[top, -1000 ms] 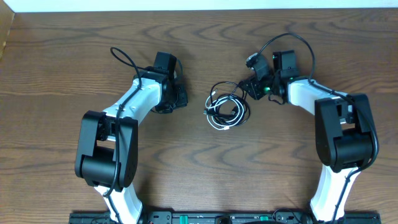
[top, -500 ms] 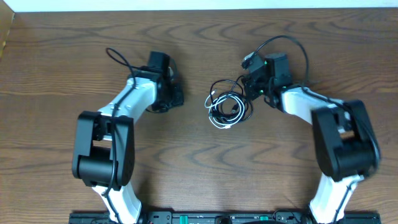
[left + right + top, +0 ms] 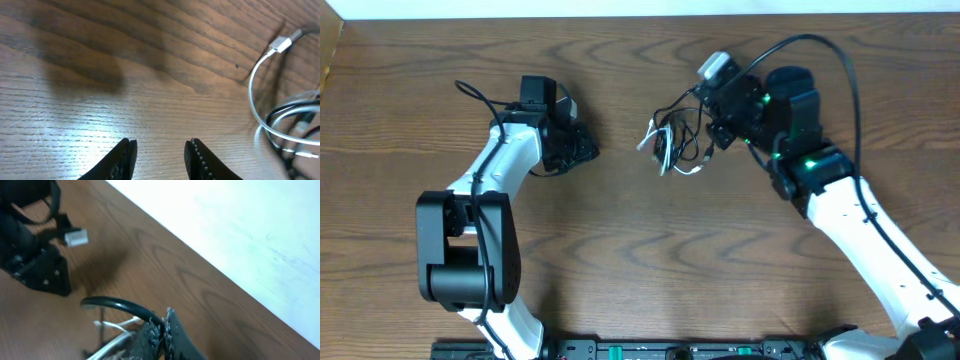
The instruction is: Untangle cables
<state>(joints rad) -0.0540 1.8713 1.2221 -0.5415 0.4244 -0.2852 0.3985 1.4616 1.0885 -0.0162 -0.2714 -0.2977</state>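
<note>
Cables (image 3: pixel 672 148): bunched in one knot of small loops, mid-scene toward the far side of the table (image 3: pixel 620 270), between the two arms and closer to the right one.
Black cable (image 3: pixel 116 302): arcs up out of the right fingertips as a loop, with its other turns threaded through the white strands.
White cable (image 3: pixel 256 95): curls around the black loops, and its plug end (image 3: pixel 280 44) pokes free of the knot on the side facing the left arm.
Right gripper (image 3: pixel 161 336): jaws together, clamped on the black cable at the right edge of the bundle. White strands run just beside the tips; cannot tell whether pinched too.
Left gripper (image 3: pixel 159 159): fingers apart with nothing between them, low over bare wood, left of the bundle and clear of it.
Done so far: one grasp made, on the black cord only.
Left to do: probably a second hold on the white cord, then drawing the two apart and laying each down separately.
Progress: early, judging by loops that remain fully interlaced.
</note>
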